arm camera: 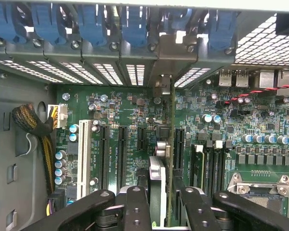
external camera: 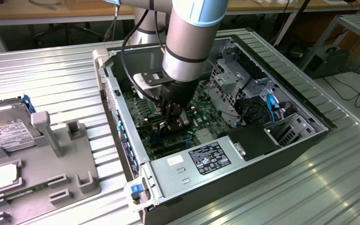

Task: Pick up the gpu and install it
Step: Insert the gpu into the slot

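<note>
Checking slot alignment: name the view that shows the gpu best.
The wrist view: the gpu stands edge-on between the fingers, over the motherboard. In the exterior view the arm hides nearly all of it.

The exterior view looks down from high and off to one side on the open computer case [external camera: 230,187] lying on a ribbed metal table [external camera: 42,79]. It stands far enough back to take in the whole case, with the arm [external camera: 189,37] large in the middle. The wrist view sits low inside the case, just behind the gripper [arm camera: 166,195], facing down along its fingers [arm camera: 135,207], close over the motherboard [arm camera: 130,110]. Both views share the motherboard, the gripper and, it seems, the gpu [arm camera: 171,144], edge-on here.
</note>
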